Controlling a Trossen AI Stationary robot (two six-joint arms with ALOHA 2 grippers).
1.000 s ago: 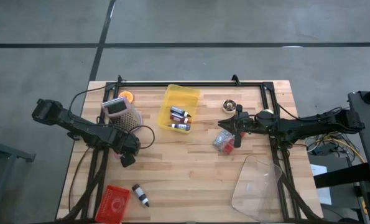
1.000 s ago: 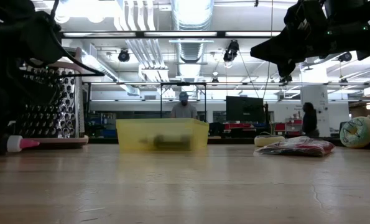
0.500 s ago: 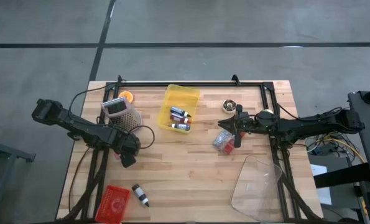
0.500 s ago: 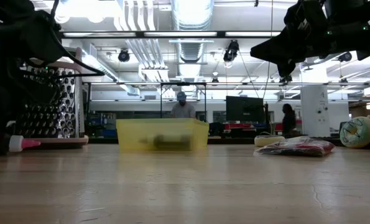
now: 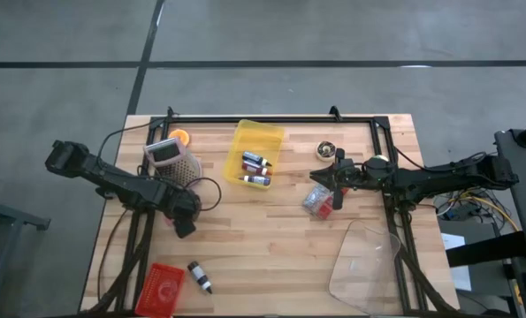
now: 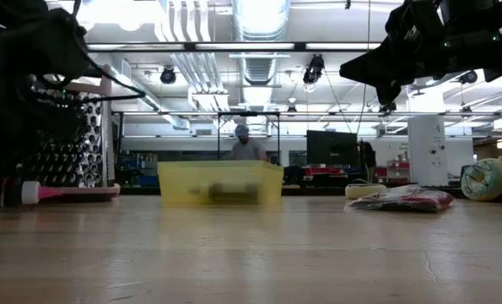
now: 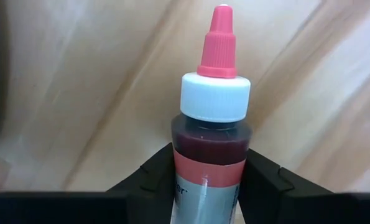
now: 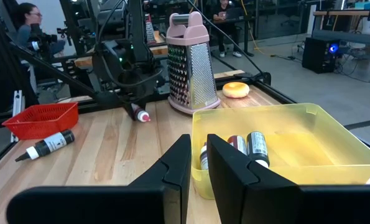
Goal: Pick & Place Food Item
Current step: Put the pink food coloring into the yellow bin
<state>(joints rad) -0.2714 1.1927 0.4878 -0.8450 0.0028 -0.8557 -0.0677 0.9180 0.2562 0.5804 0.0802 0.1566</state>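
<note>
A small bottle (image 7: 211,134) of dark red liquid, with a white collar and a pink nozzle cap, lies on its side on the wooden table (image 5: 271,238). My left gripper (image 7: 208,180) stands over it near the table's left edge (image 5: 181,221), shut on it. The low view shows the bottle's cap (image 6: 33,192) sticking out of the dark gripper. My right gripper (image 5: 335,183) hangs above the table's right half, level and shut on nothing (image 8: 199,165). A yellow bin (image 5: 255,152) with other small bottles (image 5: 257,168) sits at the far middle. My left gripper pinches the bottle's body just below its shoulder (image 7: 206,163) between its two fingers (image 7: 150,180). The fingers come from above, pointing down, and lie across the bottle. The bottle lies flat on the table, its cap end sticking out past the fingers.
A metal grater (image 5: 174,161) and an orange round thing (image 5: 180,137) stand just beyond my left gripper. A red basket (image 5: 159,287) and a black bottle (image 5: 200,276) lie near left. A crumpled packet (image 5: 316,201), a small bowl (image 5: 326,150) and a clear lid (image 5: 364,265) lie on the right.
My left gripper has shut on the pink-capped bottle while staying in place. The bottle has slid a little along the table, so that more of its cap end shows in the low view.
</note>
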